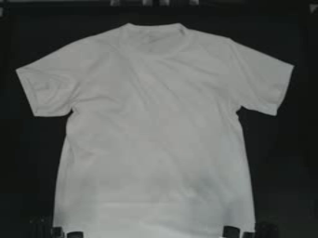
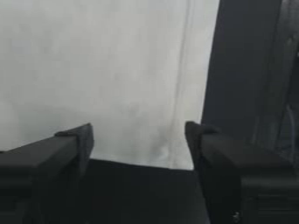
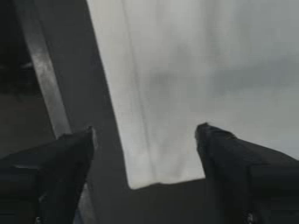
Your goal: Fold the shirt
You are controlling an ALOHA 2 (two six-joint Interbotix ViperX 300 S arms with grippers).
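Observation:
The white shirt (image 1: 155, 135) lies spread flat on the dark table, collar at the far side, sleeves out to both sides, hem at the near edge. My left gripper (image 1: 65, 234) sits at the hem's right corner, open; in the left wrist view its gripper (image 2: 137, 144) stands over the shirt (image 2: 105, 78) near that corner with nothing held. My right gripper (image 1: 240, 233) sits at the hem's left corner, also open; in the right wrist view the gripper (image 3: 143, 142) straddles the side edge of the shirt (image 3: 198, 74) just above the corner.
Bare dark table (image 1: 286, 153) shows on both sides of the shirt. A pale strip (image 3: 43, 74) runs along the table beside the shirt's left edge. The shirt's hem lies near the table's near edge.

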